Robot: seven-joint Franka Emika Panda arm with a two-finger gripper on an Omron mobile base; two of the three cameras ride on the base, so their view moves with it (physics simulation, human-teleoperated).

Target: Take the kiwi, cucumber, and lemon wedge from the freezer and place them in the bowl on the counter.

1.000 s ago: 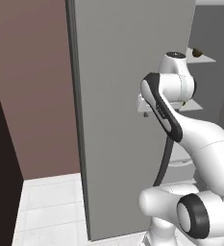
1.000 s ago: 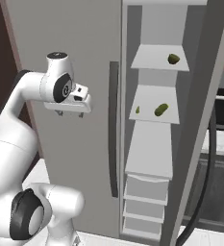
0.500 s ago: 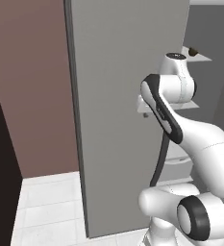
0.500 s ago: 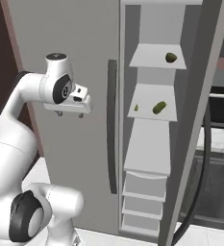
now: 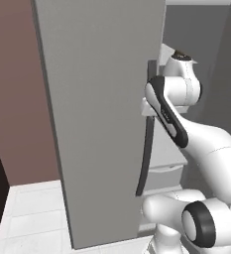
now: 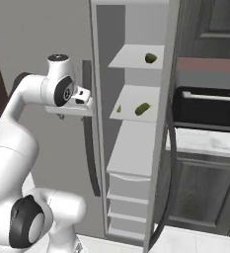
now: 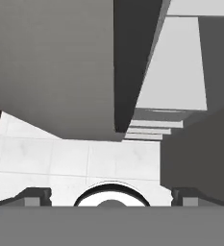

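The freezer [image 6: 136, 163] stands open, its grey door [image 5: 102, 114] swung out to the right with a long dark handle [image 6: 89, 148]. On the top shelf lies the small brown kiwi [image 6: 150, 58]. One shelf down rest the dark green cucumber [image 6: 142, 108] and, to its left, a small yellowish lemon wedge [image 6: 119, 109]. My gripper [image 6: 62, 116] hangs in front of the closed left door by its handle, left of the shelves, pointing down. In the hand view the gripper [image 7: 111, 194] is open, fingertips [image 7: 36, 194] wide apart with nothing between them. The bowl is out of view.
Right of the freezer is the white marble counter [image 6: 205, 143] over dark wood-grain cabinets [image 6: 210, 197], with a black oven [image 6: 210, 106] above it. Pale drawers [image 6: 129, 197] fill the freezer's lower part. White floor tiles [image 7: 60, 158] lie below the hand.
The whole picture has shifted, so the base has moved: the freezer sits further left in the right base view, and the oven and counter have come in. The arm keeps its pose, gripper open.
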